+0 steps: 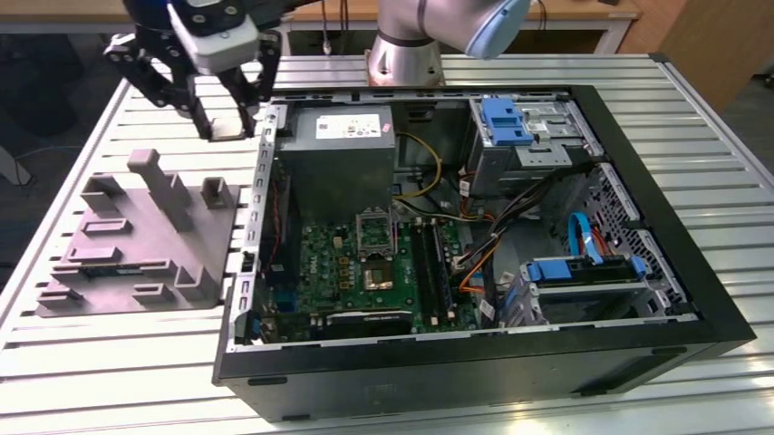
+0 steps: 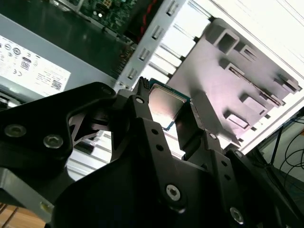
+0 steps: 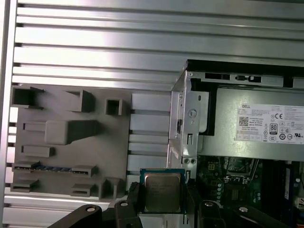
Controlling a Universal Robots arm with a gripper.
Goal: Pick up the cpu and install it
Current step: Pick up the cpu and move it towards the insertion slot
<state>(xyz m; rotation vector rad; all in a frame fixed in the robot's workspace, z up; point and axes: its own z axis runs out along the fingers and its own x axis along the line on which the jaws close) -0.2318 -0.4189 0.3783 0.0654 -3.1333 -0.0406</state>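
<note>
An open computer case [image 1: 484, 367] lies on the slatted metal table [image 1: 109, 362], taking up the middle and the exterior view's right. Inside it are a grey power supply [image 1: 344, 154] at the far side, a green motherboard [image 1: 351, 267] with its silver socket frame [image 1: 375, 231], loose cables [image 1: 484, 240] and blue drive caddies [image 1: 505, 122]. A grey plastic fixture [image 1: 121, 245] sits on the table at the exterior view's left, just beside the case.

The end effector [image 1: 227, 122] hangs over the strip of table between the fixture and the far left corner of the case. Its two black fingers [image 3: 134, 199] are clenched on opposite edges of the cpu [image 3: 163, 191], metal top facing up and lifted clear of the table.
</note>
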